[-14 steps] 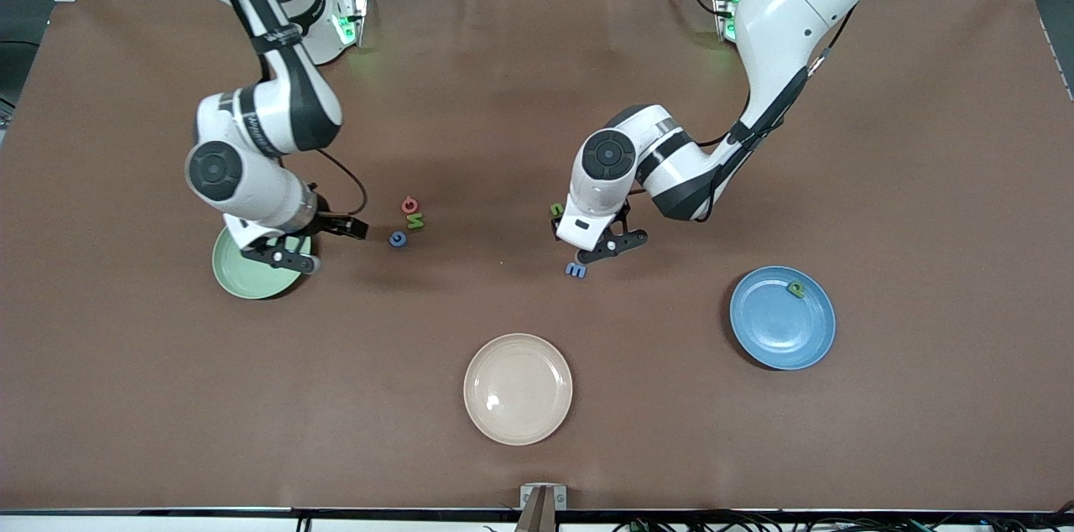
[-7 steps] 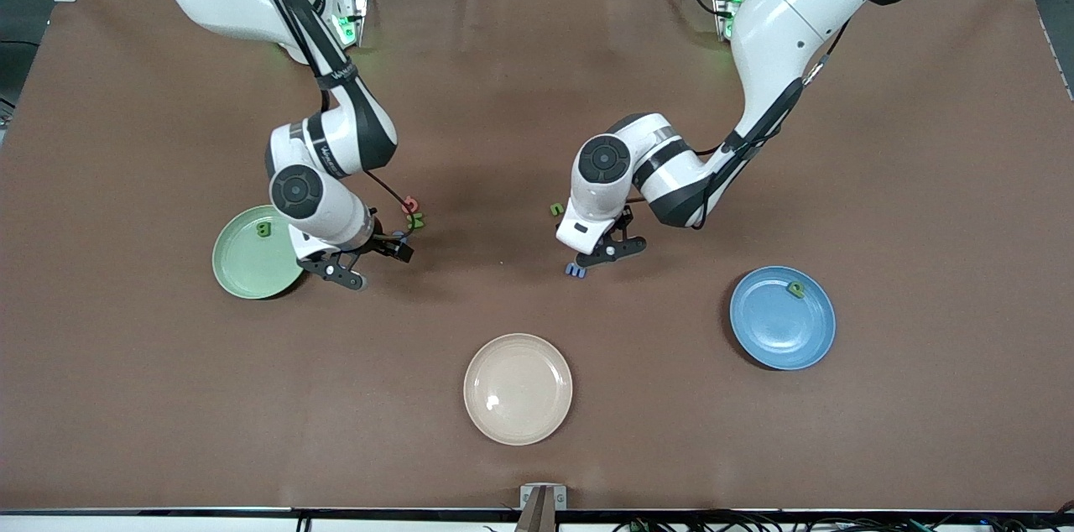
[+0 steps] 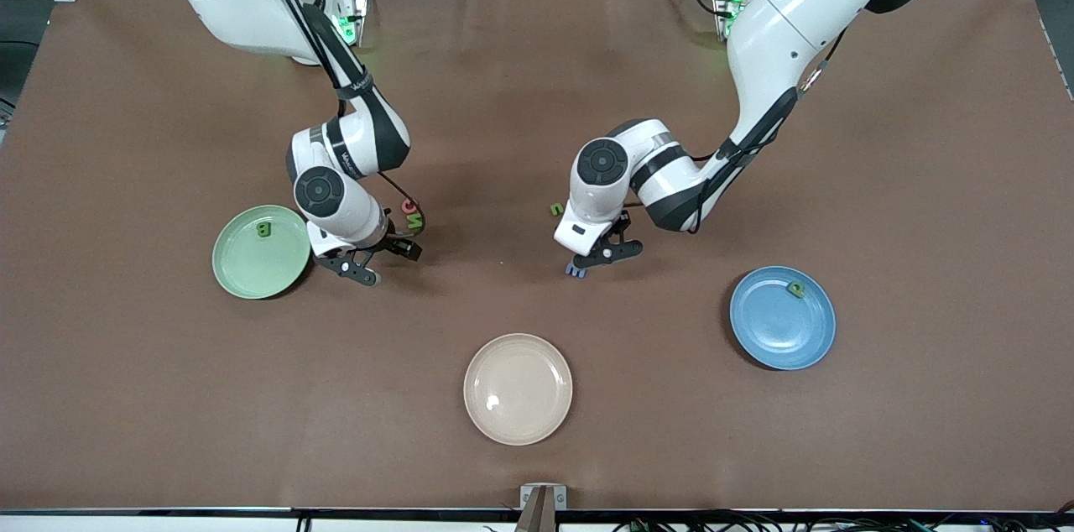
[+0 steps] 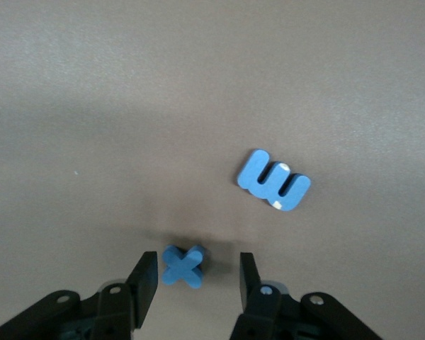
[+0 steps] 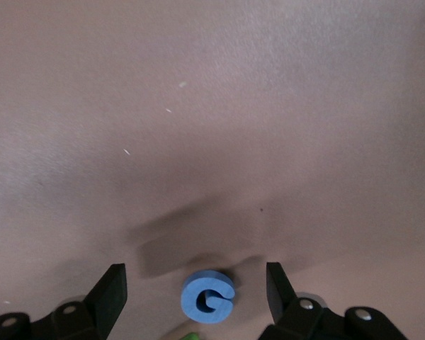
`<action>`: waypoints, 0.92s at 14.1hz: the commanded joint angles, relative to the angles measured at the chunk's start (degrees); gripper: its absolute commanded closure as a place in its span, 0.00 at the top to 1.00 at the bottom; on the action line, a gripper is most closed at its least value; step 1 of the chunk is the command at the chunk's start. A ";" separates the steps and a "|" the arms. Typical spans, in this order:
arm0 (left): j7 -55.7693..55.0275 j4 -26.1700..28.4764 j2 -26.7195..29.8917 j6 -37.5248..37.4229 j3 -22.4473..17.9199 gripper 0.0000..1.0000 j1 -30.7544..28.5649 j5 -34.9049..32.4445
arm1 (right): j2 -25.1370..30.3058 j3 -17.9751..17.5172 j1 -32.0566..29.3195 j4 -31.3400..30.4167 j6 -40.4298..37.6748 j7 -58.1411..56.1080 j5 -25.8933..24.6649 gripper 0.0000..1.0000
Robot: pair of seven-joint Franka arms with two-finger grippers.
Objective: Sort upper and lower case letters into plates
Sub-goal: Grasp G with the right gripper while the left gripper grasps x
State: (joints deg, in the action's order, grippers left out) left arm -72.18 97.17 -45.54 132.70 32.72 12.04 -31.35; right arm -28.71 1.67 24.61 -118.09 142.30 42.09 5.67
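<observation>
The light green plate [image 3: 243, 268] holds a green letter B [image 3: 264, 228]. My right gripper [image 5: 196, 290] is low over the table beside that plate, open, with a blue letter G [image 5: 207, 296] lying between its fingers, untouched. The blue plate [image 3: 772, 331] holds one green letter [image 3: 795, 289]. My left gripper [image 4: 195, 280] is open around a small blue letter x [image 4: 184, 265], with a clear gap at one finger. A blue letter m [image 4: 274, 180] lies just past it. In the front view, the right gripper [image 3: 384, 261] and left gripper [image 3: 606, 253] hide the G and the x.
A red letter [image 3: 409, 205] and a green N [image 3: 415, 221] lie close by the right gripper. A small green letter [image 3: 555, 210] lies beside the left wrist. A cream plate [image 3: 518, 388] sits nearest the front camera, between the two coloured plates.
The right arm swung from over the green plate to the blue G, leaving the green B in the plate. Both grippers' jaws have narrowed. The left gripper sank slightly over the blue x.
</observation>
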 commanded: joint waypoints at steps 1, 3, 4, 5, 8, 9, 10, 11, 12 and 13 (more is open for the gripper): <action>-0.33 0.04 -0.60 0.98 -0.20 0.48 0.17 -1.25 | 0.94 0.35 1.14 -1.97 0.96 0.54 1.09 0.62; -0.68 0.47 -0.51 0.98 -0.29 0.48 -0.18 -1.25 | 0.94 0.35 1.32 -3.02 0.96 0.54 1.09 0.54; -0.68 0.65 -0.43 0.98 -0.20 0.48 -0.27 -1.25 | 1.11 0.27 1.32 -3.46 0.96 0.37 1.09 0.52; -0.68 0.91 -0.43 0.98 -0.29 0.48 -0.44 -1.25 | 1.29 0.27 1.32 -3.90 0.96 0.19 1.09 0.48; -0.94 1.09 0.01 0.37 -0.20 0.48 -0.70 -1.17 | 1.55 0.27 1.32 -4.35 1.05 0.10 1.09 0.36; -1.03 1.27 0.10 0.36 -0.20 0.48 -0.79 -1.08 | 1.55 0.27 1.32 -4.43 1.22 0.10 1.09 0.32; -1.21 1.96 0.19 0.28 -0.20 0.48 -0.88 -1.17 | 1.64 0.27 1.41 -4.52 1.57 0.10 1.09 0.27; -1.38 2.58 0.19 0.36 -0.20 0.48 -0.97 -1.08 | 1.64 0.27 1.41 -4.52 1.66 0.02 1.09 0.21; -1.47 3.20 0.36 0.28 -0.20 0.45 -1.06 -1.08 | 1.82 0.27 1.41 -4.35 1.23 -0.16 1.09 0.17; -2.00 3.20 0.37 0.27 -0.20 0.41 -1.06 -0.99 | 2.77 0.27 1.24 -4.26 0.70 -0.42 1.09 0.13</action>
State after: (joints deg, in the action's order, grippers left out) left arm -72.44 98.34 -45.90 132.91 32.55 11.38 -31.36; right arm -27.61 1.70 25.37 -120.53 142.98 42.10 5.72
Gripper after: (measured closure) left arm 0.551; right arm 0.648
